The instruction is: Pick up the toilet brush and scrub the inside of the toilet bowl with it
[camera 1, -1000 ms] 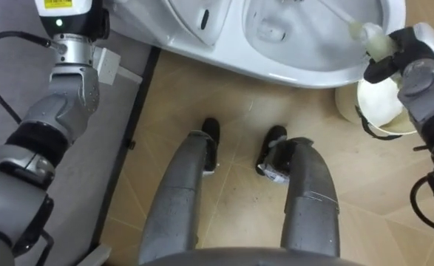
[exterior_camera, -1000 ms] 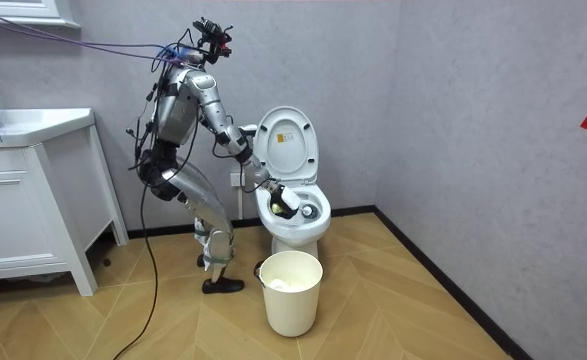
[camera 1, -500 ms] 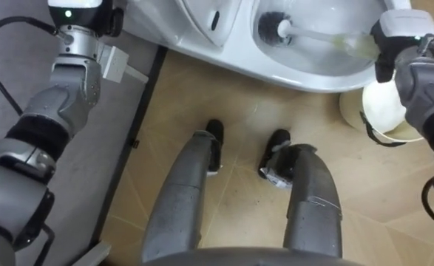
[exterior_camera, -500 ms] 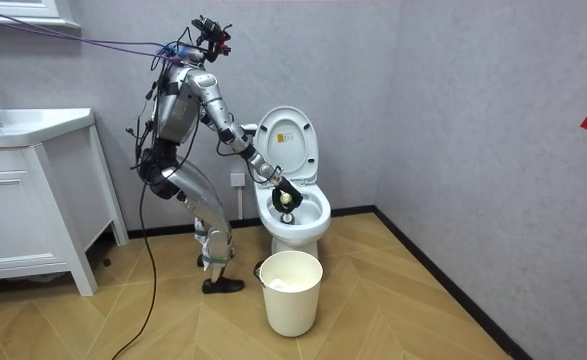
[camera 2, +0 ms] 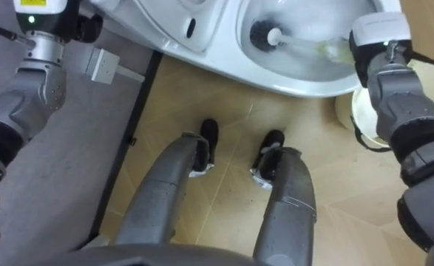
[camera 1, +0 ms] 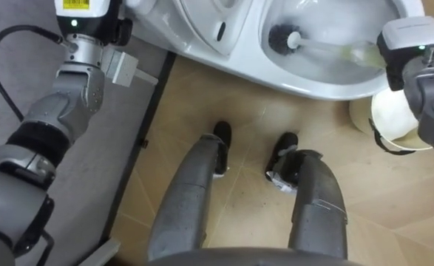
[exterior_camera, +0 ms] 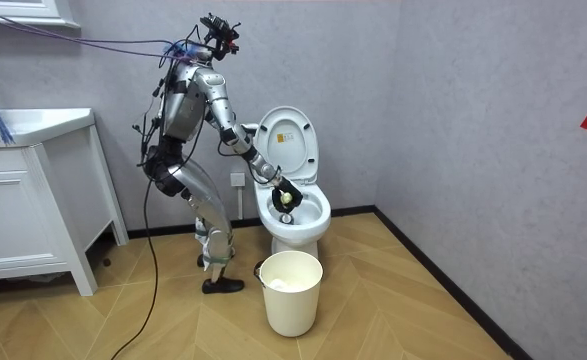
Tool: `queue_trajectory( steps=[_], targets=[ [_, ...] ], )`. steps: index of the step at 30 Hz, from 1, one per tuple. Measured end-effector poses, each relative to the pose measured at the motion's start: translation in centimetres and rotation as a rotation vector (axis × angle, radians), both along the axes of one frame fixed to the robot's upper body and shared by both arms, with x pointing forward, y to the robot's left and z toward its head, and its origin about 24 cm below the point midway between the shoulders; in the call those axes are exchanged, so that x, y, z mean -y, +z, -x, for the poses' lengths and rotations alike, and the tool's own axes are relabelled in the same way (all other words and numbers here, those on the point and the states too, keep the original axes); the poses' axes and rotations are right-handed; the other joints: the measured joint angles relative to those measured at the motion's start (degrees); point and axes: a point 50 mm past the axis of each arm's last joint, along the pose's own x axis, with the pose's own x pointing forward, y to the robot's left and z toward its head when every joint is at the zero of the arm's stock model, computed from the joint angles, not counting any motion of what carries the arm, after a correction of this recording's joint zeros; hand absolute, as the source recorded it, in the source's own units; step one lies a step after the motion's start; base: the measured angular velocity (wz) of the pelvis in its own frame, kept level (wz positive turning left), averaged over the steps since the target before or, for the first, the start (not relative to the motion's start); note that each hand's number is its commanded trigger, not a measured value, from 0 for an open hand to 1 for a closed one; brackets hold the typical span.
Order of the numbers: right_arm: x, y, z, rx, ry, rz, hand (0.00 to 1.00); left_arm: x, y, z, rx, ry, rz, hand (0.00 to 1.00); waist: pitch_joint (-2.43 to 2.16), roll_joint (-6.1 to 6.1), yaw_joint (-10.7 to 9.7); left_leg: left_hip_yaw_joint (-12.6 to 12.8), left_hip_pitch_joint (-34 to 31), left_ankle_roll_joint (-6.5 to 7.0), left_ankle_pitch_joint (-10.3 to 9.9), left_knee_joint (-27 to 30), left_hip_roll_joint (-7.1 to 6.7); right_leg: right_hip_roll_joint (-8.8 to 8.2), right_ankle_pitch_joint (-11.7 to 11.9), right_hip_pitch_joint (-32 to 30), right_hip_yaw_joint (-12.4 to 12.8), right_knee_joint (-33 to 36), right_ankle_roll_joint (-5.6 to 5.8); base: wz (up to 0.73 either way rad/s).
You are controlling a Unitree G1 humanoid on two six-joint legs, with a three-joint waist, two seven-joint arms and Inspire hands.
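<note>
I stand bent forward over a white toilet [camera 1: 316, 83], its lid [exterior_camera: 286, 143] raised. A toilet brush with a black head [camera 1: 283, 37] and a pale handle [camera 1: 335, 52] lies across the inside of the bowl, head towards my left. My right hand [camera 1: 409, 41] is at the bowl's right rim, shut on the handle's end; it also shows in the right eye view [camera 2: 379, 37] and over the bowl in the room view [exterior_camera: 285, 193]. My left hand [camera 1: 83, 11] is raised by the grey wall at the upper left, cut off by the picture's edge.
A white waste bin [camera 1: 394, 122] with a liner stands on the wooden floor right of the toilet, close under my right arm [exterior_camera: 291, 290]. A grey wall with a dark baseboard [camera 1: 139, 148] runs along my left. A white cabinet [exterior_camera: 23, 220] stands behind me.
My right hand has stayed at the bowl's right rim. The brush head, out of sight a second ago, now shows in the bowl. My upper body has shifted slightly forward, shifting the eye views.
</note>
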Motion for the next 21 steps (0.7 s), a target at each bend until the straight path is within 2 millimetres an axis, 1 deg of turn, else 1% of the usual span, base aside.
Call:
queue_trajectory(
  steps=[1, 3, 5, 6, 8, 10, 11, 12, 13, 14, 15, 16, 18, 21],
  targets=[
    [0.1, 0.0, 0.0, -0.002, -0.007, 0.000, 1.00, 0.0, -0.1, 0.1, -0.001, 0.000, 0.008, 0.00, -0.11, 0.16, 0.06, 0.01, -0.03, 0.08, -0.04, 0.10, 0.06, 0.07, 0.10, 0.00, 0.02, -0.04, -0.10, -0.05],
    [0.1, -0.1, 0.1, -0.004, -0.017, -0.015, 1.00, 0.0, 0.0, 0.1, 0.001, 0.001, 0.009, 0.00, -0.14, 0.22, 0.23, 0.12, 0.00, 0.15, -0.03, 0.10, 0.13, 0.06, 0.13, 0.01, 0.00, 0.00, -0.16, -0.02],
    [0.6, -0.3, 0.1, -0.006, -0.063, -0.067, 1.00, 0.0, 0.1, 0.1, 0.006, -0.001, 0.010, 0.00, -0.17, 0.25, 0.25, 0.11, 0.13, 0.18, -0.02, 0.16, 0.11, 0.43, 0.14, 0.11, 0.10, 0.16, -0.16, 0.02],
    [1.0, -0.8, 0.4, -0.016, -0.116, -0.121, 1.00, 0.0, 0.1, 0.0, 0.006, -0.001, 0.008, 0.00, -0.16, 0.24, 0.10, 0.11, 0.47, 0.22, -0.06, 0.25, 0.13, 0.35, 0.12, 0.45, 0.05, 0.32, -0.18, 0.07],
    [1.3, -1.8, 0.7, -0.022, -0.212, -0.258, 1.00, 0.0, -0.1, 0.1, 0.000, 0.001, 0.006, 0.00, -0.13, 0.20, -0.10, 0.12, 0.80, 0.26, -0.08, 0.04, -0.06, 0.29, -0.21, 0.64, 0.29, 0.53, 0.02, 0.06],
    [1.1, -3.2, 1.2, -0.011, -0.354, -0.487, 1.00, 0.0, 0.0, 0.1, 0.006, 0.006, 0.005, 0.00, -0.07, 0.11, -0.86, 0.17, 0.75, 0.31, -0.12, -0.02, -0.35, -0.04, -0.57, 0.30, 0.53, 1.07, 0.12, 0.07],
    [1.0, -3.3, 1.2, -0.001, -0.388, -0.548, 1.00, -0.1, 0.0, 0.1, 0.014, 0.009, 0.006, 0.00, -0.03, 0.03, -1.26, 0.18, 0.58, 0.31, -0.12, -0.04, -0.55, -0.19, -0.69, -0.05, 0.74, 1.40, 0.16, 0.10],
    [0.8, -3.3, 1.1, 0.042, -0.445, -0.672, 1.00, -0.1, 0.1, 0.1, 0.035, 0.014, 0.010, 0.00, -0.03, -0.01, -1.76, 0.19, -0.23, 0.24, -0.06, 0.03, -0.97, -0.50, -0.83, -1.15, 1.12, 2.00, 0.25, 0.00],
    [0.9, -3.1, 1.0, 0.094, -0.506, -0.788, 1.00, -0.2, 0.3, 0.1, 0.055, 0.021, 0.018, 0.00, 0.01, -0.15, -1.73, 0.47, -0.96, 0.18, -0.01, 0.24, -1.23, -0.63, -0.84, -2.35, 1.72, 2.65, 0.25, 0.00],
    [1.0, -3.1, 1.0, 0.117, -0.538, -0.844, 1.00, -0.2, 0.3, 0.2, 0.062, 0.022, 0.017, 0.00, 0.06, -0.22, -1.70, 0.69, -1.28, 0.21, 0.01, 0.37, -1.26, -0.70, -0.83, -2.83, 1.97, 2.98, 0.25, -0.07],
    [1.0, -3.0, 0.9, 0.140, -0.580, -0.921, 1.00, -0.3, 0.4, 0.2, 0.074, 0.027, 0.015, 0.00, 0.35, -0.69, -1.84, 1.37, -1.48, 0.39, 0.12, 0.47, -1.42, -1.30, -0.96, -3.62, 2.60, 3.86, 0.21, 0.00],
    [1.1, -2.9, 0.9, 0.165, -0.617, -0.987, 1.00, -0.4, 0.4, 0.2, 0.085, 0.035, 0.014, 0.00, 0.41, -0.80, -2.34, 1.56, -1.81, 0.39, 0.20, 0.56, -1.63, -1.62, -1.08, -4.15, 2.88, 4.44, 0.23, 0.00],
    [1.2, -2.9, 0.9, 0.181, -0.656, -1.061, 1.00, -0.5, 0.5, 0.2, 0.099, 0.040, 0.012, 0.00, 0.45, -0.87, -3.20, 1.57, -2.26, 0.33, 0.44, 0.61, -1.80, -2.02, -1.12, -4.56, 2.75, 4.78, 0.27, 0.10],
    [0.9, -3.1, 0.9, 0.193, -0.697, -1.156, 1.00, -0.6, 0.6, 0.3, 0.121, 0.044, 0.012, 0.00, 0.44, -1.18, -4.51, 1.78, -3.08, 0.78, 0.80, 0.91, -2.05, -2.61, -1.27, -5.44, 2.77, 5.28, 0.96, 0.08]
  ],
)
